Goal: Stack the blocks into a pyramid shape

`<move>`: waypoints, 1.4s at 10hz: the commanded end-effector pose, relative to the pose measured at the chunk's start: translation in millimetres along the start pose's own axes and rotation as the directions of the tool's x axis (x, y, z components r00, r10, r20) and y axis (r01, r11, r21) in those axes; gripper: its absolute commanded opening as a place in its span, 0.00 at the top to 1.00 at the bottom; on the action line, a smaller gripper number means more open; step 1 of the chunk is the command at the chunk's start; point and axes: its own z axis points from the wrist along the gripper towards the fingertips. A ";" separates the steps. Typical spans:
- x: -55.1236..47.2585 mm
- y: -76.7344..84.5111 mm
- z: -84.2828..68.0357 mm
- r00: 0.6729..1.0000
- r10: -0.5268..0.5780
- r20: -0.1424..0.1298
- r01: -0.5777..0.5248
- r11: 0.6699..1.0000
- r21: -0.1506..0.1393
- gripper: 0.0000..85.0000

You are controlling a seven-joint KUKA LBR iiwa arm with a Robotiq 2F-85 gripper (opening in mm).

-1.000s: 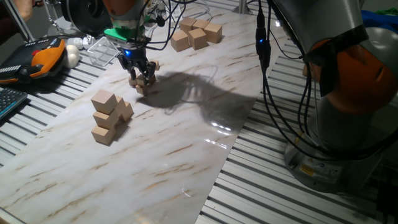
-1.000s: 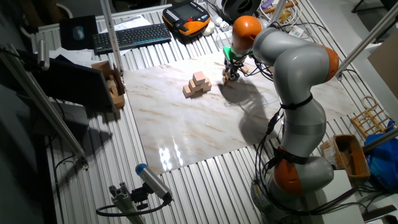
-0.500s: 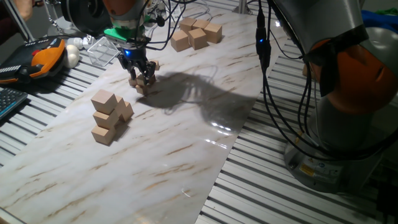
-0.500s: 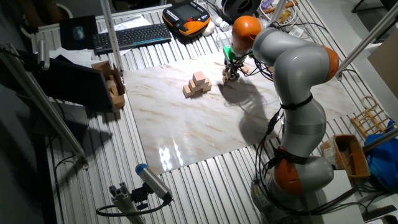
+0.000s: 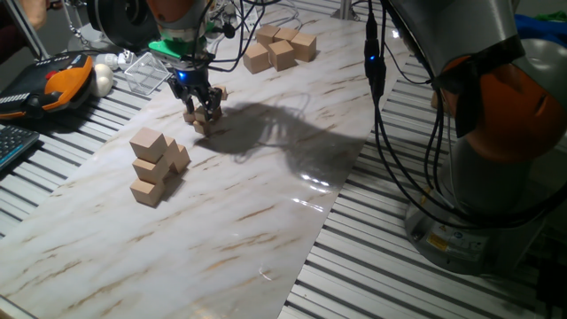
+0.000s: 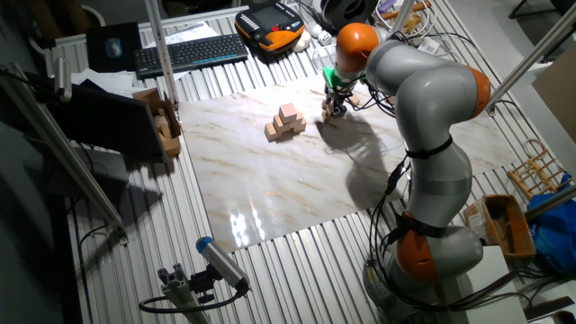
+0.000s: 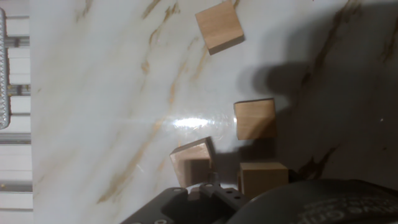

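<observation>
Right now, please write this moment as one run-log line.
gripper: low over small blocks, state unclear | pyramid: not built | medium cube stack: untouched

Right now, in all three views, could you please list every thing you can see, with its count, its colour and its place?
tiny wooden cubes: four visible in the hand view, light tan, on the marble board below the end effector
medium cube pile: one stacked pile, tan, near the board's left side
large cubes: one cluster, tan, at the far board end
marble board: one, white with tan veins, on the slatted table
keyboard: one, black, beyond the board
end effector: one, black, low over the tiny cubes; open or shut is unclear
</observation>
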 end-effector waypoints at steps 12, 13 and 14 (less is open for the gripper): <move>5.4 -0.6 -43.0 0.999 -0.004 -0.035 0.006 0.998 0.068 0.40; 5.7 0.3 -49.3 0.999 -0.013 -0.034 0.015 0.997 0.069 0.40; 4.0 1.2 -55.4 0.999 -0.033 -0.037 0.035 0.997 0.064 0.40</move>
